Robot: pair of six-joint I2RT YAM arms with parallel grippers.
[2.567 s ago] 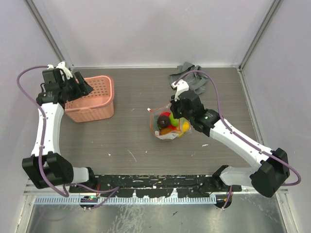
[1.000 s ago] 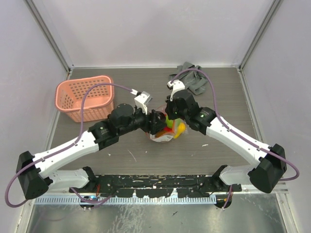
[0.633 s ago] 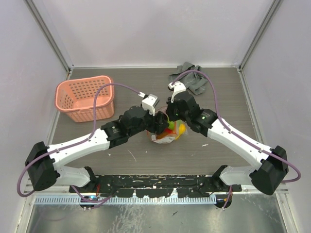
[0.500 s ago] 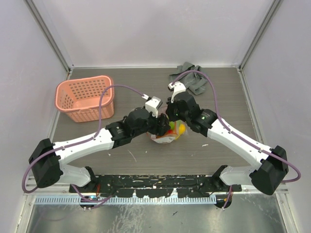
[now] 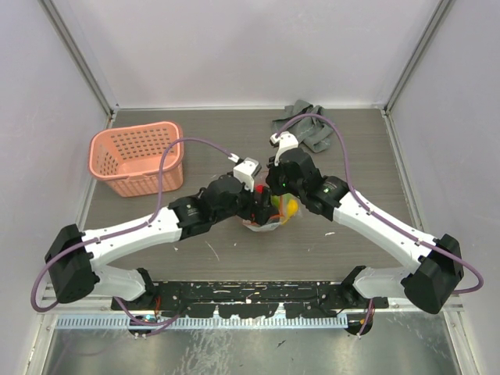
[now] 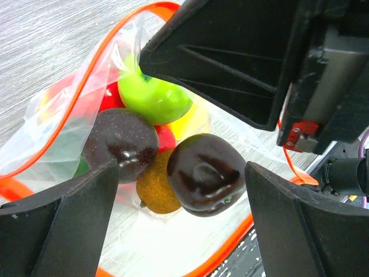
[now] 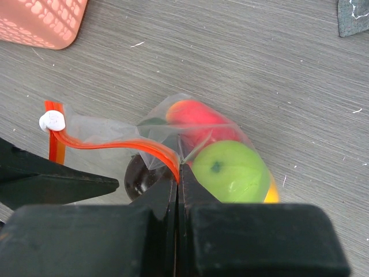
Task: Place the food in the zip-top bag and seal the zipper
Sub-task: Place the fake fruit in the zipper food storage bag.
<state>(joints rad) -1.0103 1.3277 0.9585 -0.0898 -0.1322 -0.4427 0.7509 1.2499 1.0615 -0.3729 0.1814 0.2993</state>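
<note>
right gripper [image 7: 178,173] is clamped shut on the zipper [image 7: 115,143], pinching the orange strip partway along. The white slider [image 7: 52,122] is at the strip's end, apart from the pinch. left gripper [image 6: 181,169] is spread wide over the mouth of the zip-top bag [image 6: 69,124] and grips nothing. A dark purple fruit [image 6: 205,173] is between its fingers, close to the right one. In the bag: second dark fruit [image 6: 120,144], green apple [image 6: 154,95], red fruit [image 7: 199,118]. The bag sits mid-counter [image 5: 351,156]; the pink basket [image 5: 148,178] is far left.

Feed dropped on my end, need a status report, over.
Left pincer open above the zip-top bag. Right pincer shut on the zipper. Food inside, mouth unsealed. Nothing blocking.
</note>
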